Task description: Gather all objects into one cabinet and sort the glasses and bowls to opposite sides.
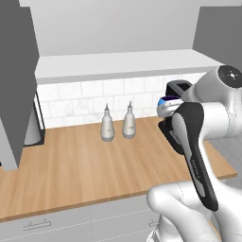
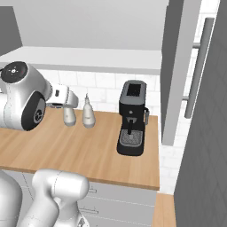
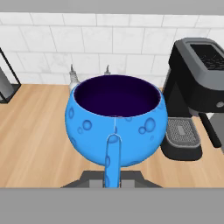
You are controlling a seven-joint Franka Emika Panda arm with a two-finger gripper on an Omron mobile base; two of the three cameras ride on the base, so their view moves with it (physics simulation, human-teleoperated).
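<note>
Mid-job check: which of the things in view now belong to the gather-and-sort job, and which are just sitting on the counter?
Belongs to the job:
- blue mug, held in the pincer above the counter
- wall cabinet with white floor board

Just lying about:
- two white bottles by the tiled wall
- black coffee machine on the counter

We found no text, label, brand, number or sign that could be read anywhere. The blue mug [image 3: 116, 120] bore only a bubble pattern, and the coffee machine [image 2: 131, 118] and white bottles [image 1: 108, 125] carried no markings we could make out.
</note>
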